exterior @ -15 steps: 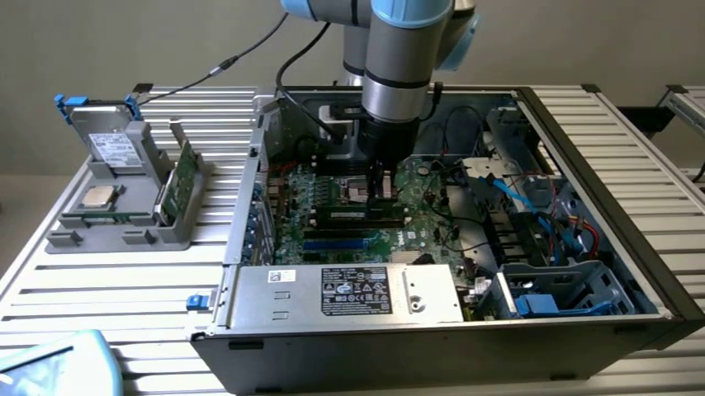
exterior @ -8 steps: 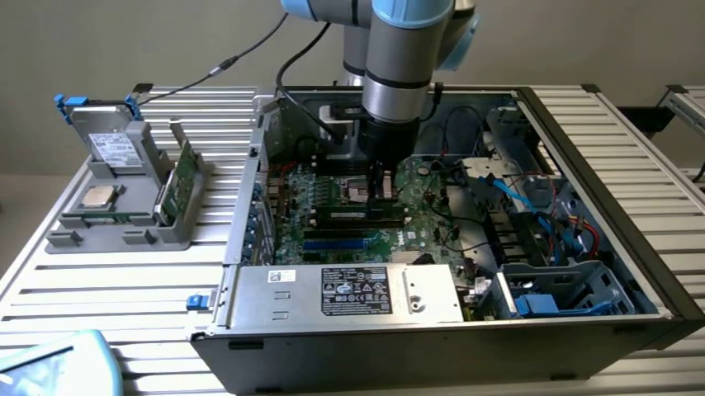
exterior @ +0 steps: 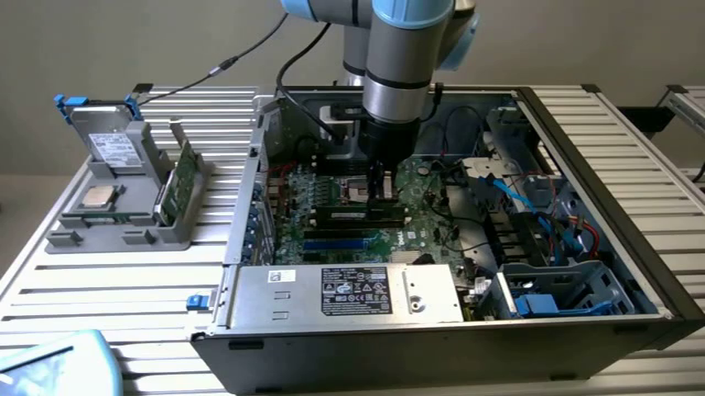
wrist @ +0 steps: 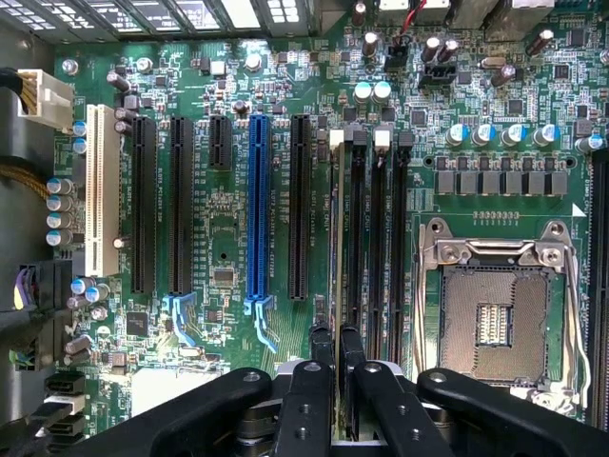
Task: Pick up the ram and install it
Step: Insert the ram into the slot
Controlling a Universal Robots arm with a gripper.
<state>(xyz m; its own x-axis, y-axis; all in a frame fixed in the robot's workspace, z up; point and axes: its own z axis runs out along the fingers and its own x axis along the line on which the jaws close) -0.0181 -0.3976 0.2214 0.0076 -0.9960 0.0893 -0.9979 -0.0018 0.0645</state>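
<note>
The hand (wrist: 335, 357) reaches into the open computer case (exterior: 441, 346) and its 2 black fingers (wrist: 322, 347) are clamped on the ram (wrist: 335, 238), pinching its thin faces near mid-length. Seen edge-on, the ram is a narrow dark-green board with a pale top edge. Its long axis runs parallel to the long side of the empty processor socket (wrist: 490, 319), in line with the black memory slots (wrist: 379, 238). It sits directly under the hand, over the slot farthest from the socket, with 3 bare black plastic slots between it and the socket's shiny metal frame. Whether its contact edge is fully seated I cannot tell. Farther from the socket, beyond the ram, lies a glossy blue expansion slot (wrist: 257, 205). The case rests on a ribbed metal surface (exterior: 132, 280).
</note>
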